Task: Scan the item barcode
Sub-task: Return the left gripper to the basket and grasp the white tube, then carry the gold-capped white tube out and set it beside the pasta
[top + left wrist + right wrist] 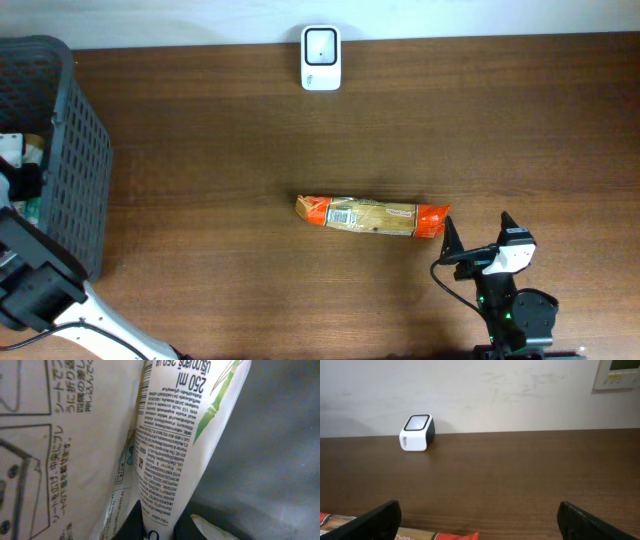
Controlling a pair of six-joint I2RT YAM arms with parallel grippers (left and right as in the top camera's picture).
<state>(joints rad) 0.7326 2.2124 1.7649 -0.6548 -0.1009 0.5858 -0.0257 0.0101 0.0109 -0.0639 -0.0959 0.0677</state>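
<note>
The left arm [40, 290] reaches from the near left corner of the worktop [200, 250] into the grey basket [75, 140] standing at the left edge. The overhead view only partly shows its end effector; the left wrist view shows it more closely. There, the left end effector [152, 529] is narrowed onto the lower end of a white tube [175, 450]. Its dark fingers [129, 525] press against both sides of that end. The tube is covered in fine print, with a green bamboo drawing along one side. It leans against a white box [60, 435] printed with Japanese text and line diagrams. Grey, blurred surface fills the right of that view (basket wall or floor, I cannot tell which).

Out on the open worktop, an orange-and-tan packet [372, 214] lies flat near the middle, its long axis running left to right and a white label facing up. The right end effector [476, 222] sits just beside the packet's right end with its jaws spread wide and nothing between them. In the right wrist view its two black fingers [380, 520] stand far apart at the bottom corners.

The white scanner [320, 58] stands at the far edge of the worktop, against the pale wall [520, 390], well apart from the packet and the basket.
</note>
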